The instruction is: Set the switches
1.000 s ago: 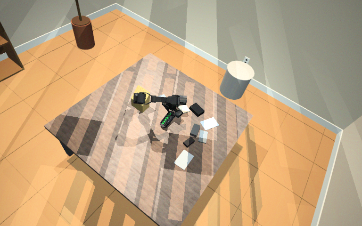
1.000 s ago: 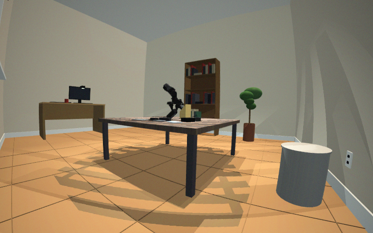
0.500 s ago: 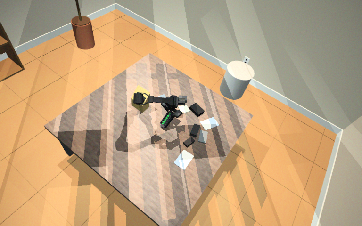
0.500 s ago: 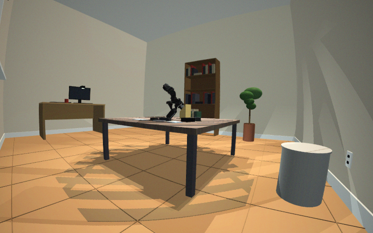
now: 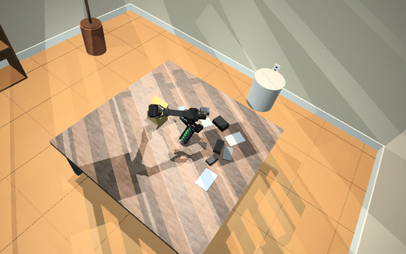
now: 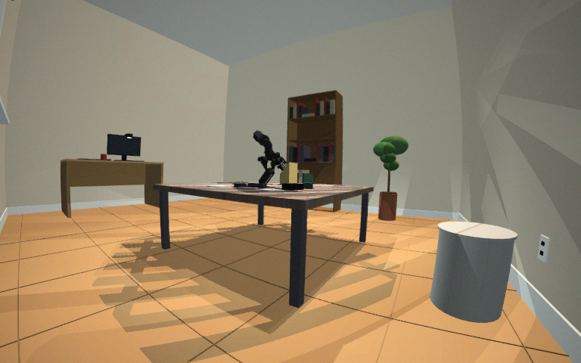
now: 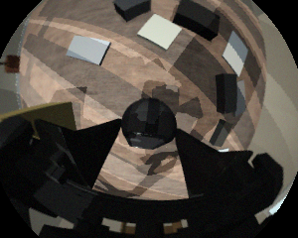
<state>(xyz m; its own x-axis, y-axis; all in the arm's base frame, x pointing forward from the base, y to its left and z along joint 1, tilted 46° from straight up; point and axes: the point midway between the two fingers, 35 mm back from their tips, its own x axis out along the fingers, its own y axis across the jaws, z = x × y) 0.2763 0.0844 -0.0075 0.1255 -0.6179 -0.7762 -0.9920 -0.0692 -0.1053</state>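
The dark grey controller unit [image 5: 188, 136] [image 6: 266, 175] [image 7: 149, 121] is raised off the bench and steeply tilted. In the top view its switch side shows, with a row of green ends; the numbers are too small to read. In the wrist view it is a dark rounded shape seen nearly end-on, and no label can be made out. My gripper [image 5: 194, 126] [image 7: 149, 127] is shut on the unit, one fingertip against each side, near its upper end. The bench [image 5: 155, 170] [image 6: 330, 193] lies below it.
A yellow block [image 5: 157, 102] [image 6: 290, 173] [image 7: 60, 115] stands near the arm's base. A black box [image 5: 220, 122] [image 7: 197, 20], a dark block [image 5: 218, 146] [image 7: 226, 93], a small block [image 5: 211, 160] [image 7: 221, 133] and several pale plates [image 5: 206, 179] [image 7: 159, 32] lie around.
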